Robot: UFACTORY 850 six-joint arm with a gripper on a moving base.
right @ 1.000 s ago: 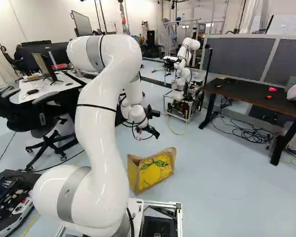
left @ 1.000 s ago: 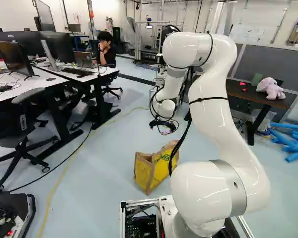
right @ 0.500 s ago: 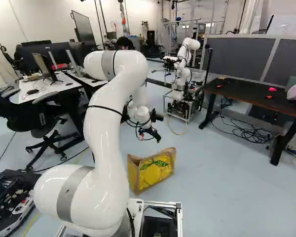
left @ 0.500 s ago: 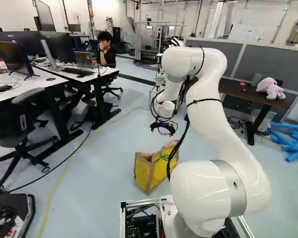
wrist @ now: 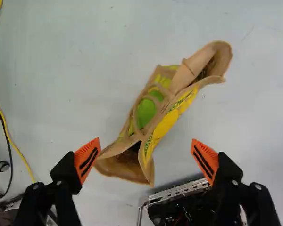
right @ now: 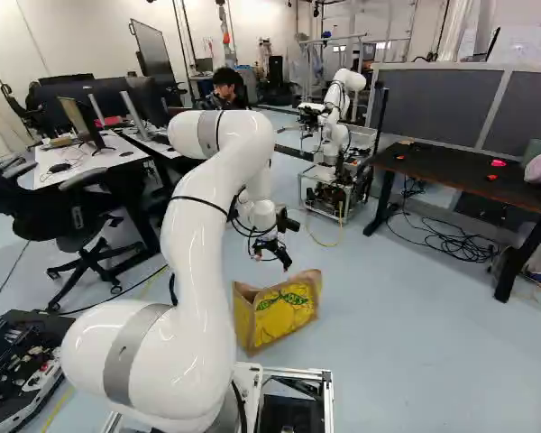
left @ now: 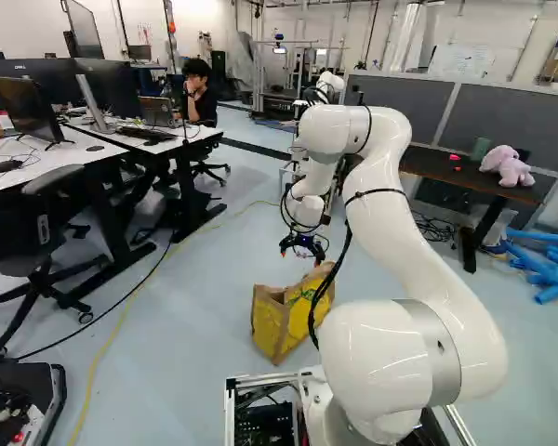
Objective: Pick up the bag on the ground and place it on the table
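Yellow-and-brown paper-look bag [right: 275,317], fruit print, on floor [right: 415,338]. Fingers [left: 301,253] spread wide, gripping nothing, above bag, not touching. Dark-topped counter [right: 460,171] beyond bag, to its right in right base view.

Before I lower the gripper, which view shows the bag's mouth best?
The wrist view looks down on the bag, into both gaping ends. The left base view shows its rim, partly behind cables; the right, mainly its printed side.

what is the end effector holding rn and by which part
Nothing: the end effector is open above the bag, its orange pads apart.
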